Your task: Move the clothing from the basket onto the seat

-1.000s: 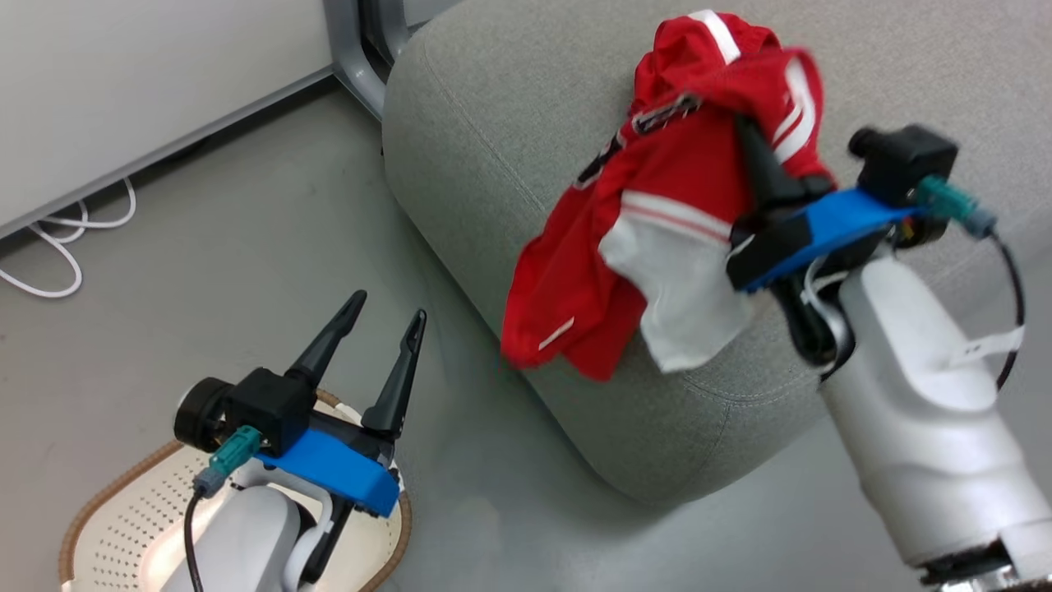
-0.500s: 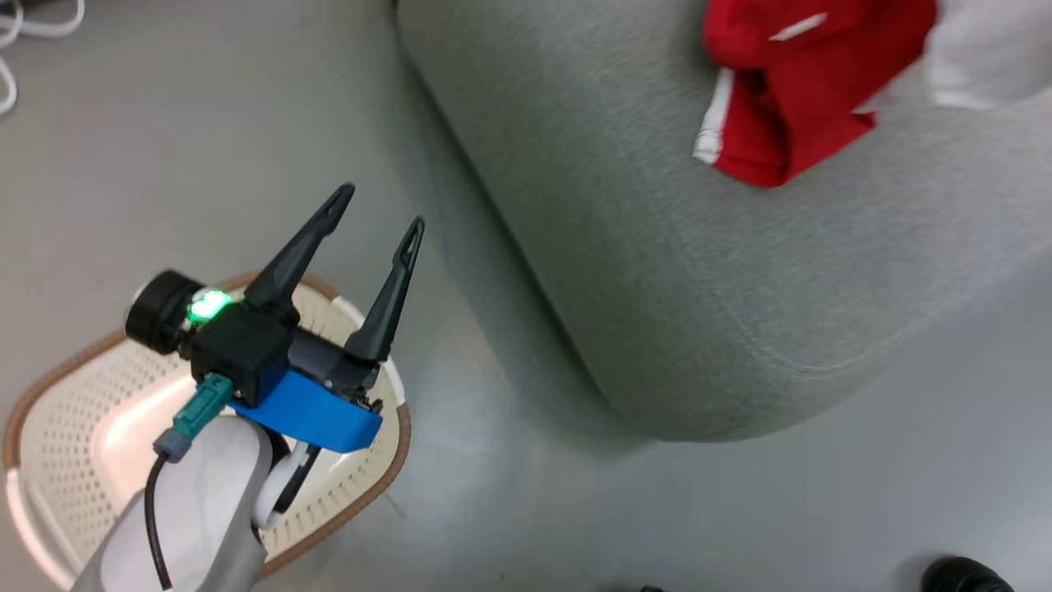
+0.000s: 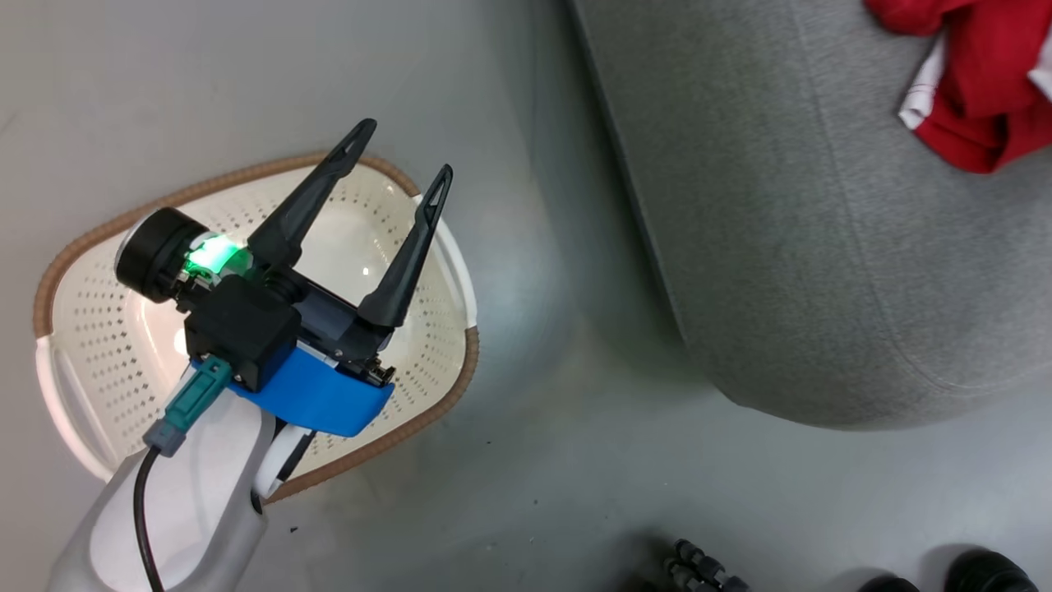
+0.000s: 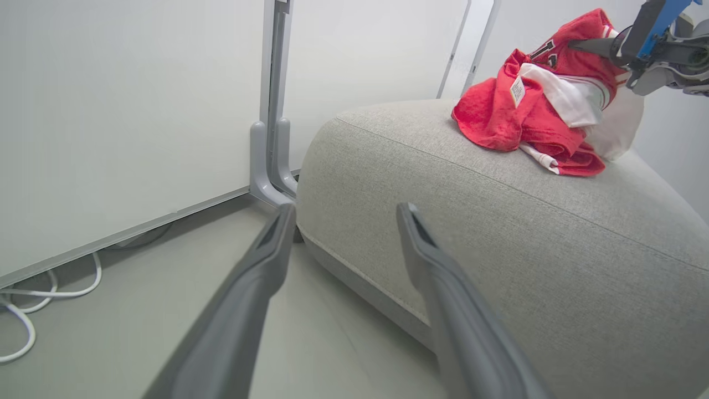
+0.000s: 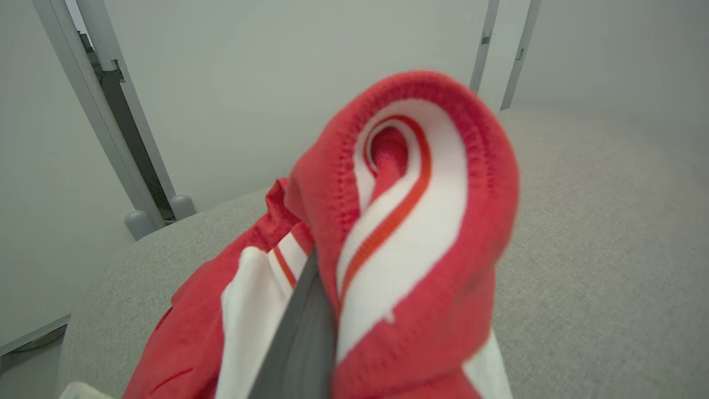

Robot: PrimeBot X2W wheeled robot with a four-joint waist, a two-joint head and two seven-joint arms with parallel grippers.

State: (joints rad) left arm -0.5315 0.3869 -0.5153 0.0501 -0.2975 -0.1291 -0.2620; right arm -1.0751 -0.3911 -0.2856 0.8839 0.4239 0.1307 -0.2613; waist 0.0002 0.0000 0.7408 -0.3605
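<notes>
While the left gripper (image 3: 403, 152) hangs spread and empty over the basket (image 3: 205, 182) at eight o'clock in the head view, the seat (image 3: 822, 247) sits at two o'clock, well apart from the basket across the floor (image 3: 575, 460). The clothing (image 4: 515, 116) lies heaped on the seat, at one o'clock in the left wrist view. The right gripper (image 4: 587, 46) pinches its peak, with a red-and-white fold draped beside one finger (image 5: 302, 332).
</notes>
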